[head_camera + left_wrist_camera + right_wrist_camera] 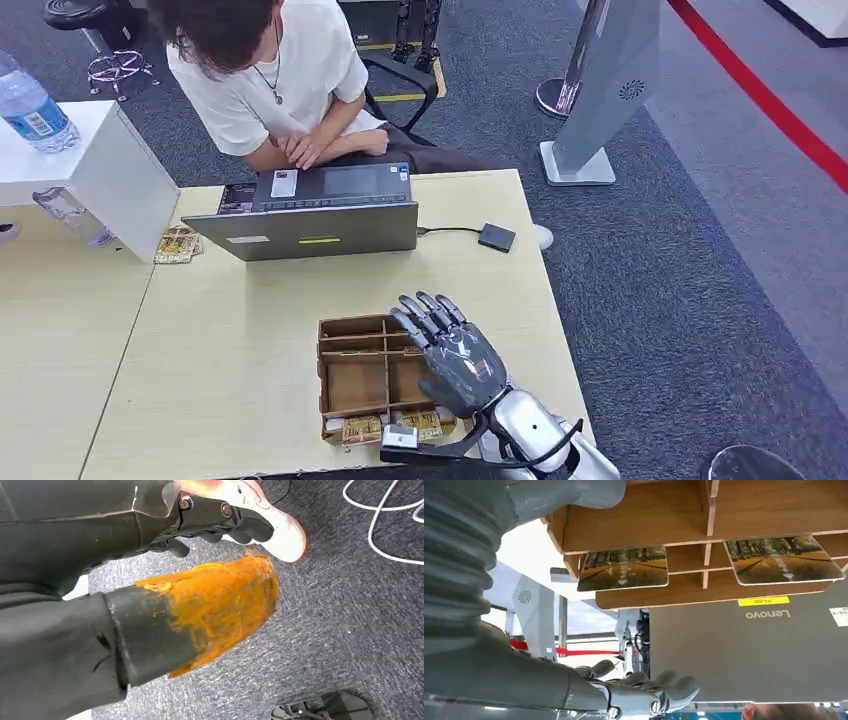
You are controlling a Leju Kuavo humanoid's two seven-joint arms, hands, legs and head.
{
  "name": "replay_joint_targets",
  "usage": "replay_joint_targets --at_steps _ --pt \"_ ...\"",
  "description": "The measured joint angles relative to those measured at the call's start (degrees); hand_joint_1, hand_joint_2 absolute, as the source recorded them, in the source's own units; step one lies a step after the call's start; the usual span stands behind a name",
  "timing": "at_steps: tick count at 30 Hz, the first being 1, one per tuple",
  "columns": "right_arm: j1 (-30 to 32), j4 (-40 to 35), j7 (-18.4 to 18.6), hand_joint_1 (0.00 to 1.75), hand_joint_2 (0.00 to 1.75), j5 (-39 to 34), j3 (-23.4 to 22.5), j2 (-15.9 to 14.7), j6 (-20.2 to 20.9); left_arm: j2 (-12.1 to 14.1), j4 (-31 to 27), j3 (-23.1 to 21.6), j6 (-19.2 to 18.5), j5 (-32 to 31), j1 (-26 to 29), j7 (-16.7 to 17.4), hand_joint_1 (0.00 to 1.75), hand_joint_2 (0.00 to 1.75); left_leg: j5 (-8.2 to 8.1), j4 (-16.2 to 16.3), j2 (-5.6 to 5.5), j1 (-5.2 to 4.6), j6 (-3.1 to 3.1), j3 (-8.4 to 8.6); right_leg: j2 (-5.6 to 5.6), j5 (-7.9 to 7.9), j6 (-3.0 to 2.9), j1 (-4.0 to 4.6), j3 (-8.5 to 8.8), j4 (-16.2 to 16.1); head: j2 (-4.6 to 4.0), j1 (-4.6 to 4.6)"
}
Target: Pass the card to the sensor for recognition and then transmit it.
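Cards [362,430] lie in the front compartments of a brown tray [345,372] near the front edge of the surface [230,340], toward its right side. The right wrist view shows two others, printed with a tree-lined road, each standing in its own slot toward the tray's back. They look thin, stiff and light, probably slick, so the exposed edge above the slot seems the best place to pinch one.

The right hand [452,352] hovers over the tray's right side, fingers spread and extended, holding nothing. The left hand [220,520] hangs beside the robot above the carpet, fingers open with nothing in them.

A laptop [315,212] stands behind the tray, with a person [270,70] seated at it. A small black box [497,237], likely the sensor, lies on a cable near the right edge. The tray's dividers may crowd the fingers.
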Motion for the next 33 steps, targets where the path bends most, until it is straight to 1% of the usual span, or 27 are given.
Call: replay_joint_targets --at_steps 10,11,13,15,16,18,19,20,24,26,27,28,29,30,32,33 --pt "-0.1 0.3 0.3 0.23 1.75 -0.1 -0.2 -0.1 0.0 0.0 0.0 -0.4 -0.2 -0.2 0.0 0.0 0.00 0.00 0.00 0.0 0.00 0.00 0.00 0.00 0.00 0.00 0.00 0.00 0.00 0.0 0.00 0.00" --pt "-0.1 0.3 0.3 0.21 1.75 -0.1 -0.2 -0.1 0.0 0.0 0.0 -0.5 -0.2 -0.2 0.0 0.0 0.00 0.00 0.00 0.0 0.00 0.00 0.00 0.00 0.00 0.00 0.00 0.00 0.00 0.0 0.00 0.00" --pt "-0.1 0.3 0.3 0.26 1.75 -0.1 -0.3 -0.1 0.0 0.0 0.0 -0.6 -0.3 -0.2 0.0 0.0 0.00 0.00 0.00 0.0 0.00 0.00 0.00 0.00 0.00 0.00 0.00 0.00 0.00 0.0 0.00 0.00" --pt "-0.1 0.3 0.3 0.24 1.75 -0.1 -0.3 -0.1 0.0 0.0 0.0 -0.8 -0.3 -0.3 0.0 0.0 0.00 0.00 0.00 0.0 0.00 0.00 0.00 0.00 0.00 0.00 0.00 0.00 0.00 0.0 0.00 0.00" --pt "-0.1 0.3 0.3 0.28 1.75 -0.1 -0.3 -0.1 0.0 0.0 0.0 -0.8 -0.3 -0.3 0.0 0.0 0.00 0.00 0.00 0.0 0.00 0.00 0.00 0.00 0.00 0.00 0.00 0.00 0.00 0.0 0.00 0.00" --pt "-0.1 0.4 0.3 0.30 1.75 -0.1 -0.3 -0.2 0.0 0.0 0.0 -0.9 -0.3 -0.3 0.0 0.0 0.00 0.00 0.00 0.0 0.00 0.00 0.00 0.00 0.00 0.00 0.00 0.00 0.00 0.0 0.00 0.00" --pt "-0.1 0.4 0.3 0.38 1.75 -0.1 -0.3 -0.2 0.0 0.0 0.0 -0.9 -0.3 -0.3 0.0 0.0 0.00 0.00 0.00 0.0 0.00 0.00 0.00 0.00 0.00 0.00 0.00 0.00 0.00 0.0 0.00 0.00" --pt "-0.1 0.4 0.3 0.42 1.75 -0.1 -0.4 -0.2 0.1 0.0 0.0 -0.9 -0.3 -0.4 0.0 0.0 0.00 0.00 0.00 0.0 0.00 0.00 0.00 0.00 0.00 0.00 0.00 0.00 0.00 0.0 0.00 0.00" --pt "-0.1 0.4 0.3 0.44 1.75 -0.1 -0.4 -0.3 0.1 0.0 0.0 -0.9 -0.3 -0.4 0.0 0.0 0.00 0.00 0.00 0.0 0.00 0.00 0.00 0.00 0.00 0.00 0.00 0.00 0.00 0.0 0.00 0.00" --pt "-0.1 0.4 0.3 0.54 1.75 -0.1 -0.5 -0.3 0.1 0.0 0.0 -0.9 -0.3 -0.4 0.0 0.0 0.00 0.00 0.00 0.0 0.00 0.00 0.00 0.00 0.00 0.00 0.00 0.00 0.00 0.0 0.00 0.00" --pt "-0.1 0.4 0.4 0.70 1.75 -0.1 -0.5 -0.3 0.1 0.0 0.0 -0.9 -0.3 -0.4 0.0 0.0 0.00 0.00 0.00 0.0 0.00 0.00 0.00 0.00 0.00 0.00 0.00 0.00 0.00 0.0 0.00 0.00" --pt "-0.1 0.4 0.3 0.93 1.75 -0.1 -0.5 -0.3 0.1 0.0 0.0 -0.9 -0.3 -0.4 0.0 0.0 0.00 0.00 0.00 0.0 0.00 0.00 0.00 0.00 0.00 0.00 0.00 0.00 0.00 0.0 0.00 0.00" --pt "-0.1 0.4 0.3 0.94 1.75 -0.1 -0.5 -0.3 0.1 0.0 0.0 -0.9 -0.3 -0.4 0.0 0.0 0.00 0.00 0.00 0.0 0.00 0.00 0.00 0.00 0.00 0.00 0.00 0.00 0.00 0.0 0.00 0.00" --pt "-0.1 0.4 0.3 0.75 1.75 -0.1 -0.5 -0.3 0.1 0.0 0.0 -0.9 -0.3 -0.4 0.0 0.0 0.00 0.00 0.00 0.0 0.00 0.00 0.00 0.00 0.00 0.00 0.00 0.00 0.00 0.0 0.00 0.00" --pt "-0.1 0.4 0.3 0.70 1.75 -0.1 -0.5 -0.3 0.1 0.0 0.0 -0.9 -0.3 -0.4 0.0 0.0 0.00 0.00 0.00 0.0 0.00 0.00 0.00 0.00 0.00 0.00 0.00 0.00 0.00 0.0 0.00 0.00" --pt "-0.1 0.5 0.3 0.73 1.75 -0.1 -0.5 -0.3 0.1 0.0 0.0 -0.9 -0.3 -0.4 0.0 0.0 0.00 0.00 0.00 0.0 0.00 0.00 0.00 0.00 0.00 0.00 0.00 0.00 0.00 0.0 0.00 0.00"
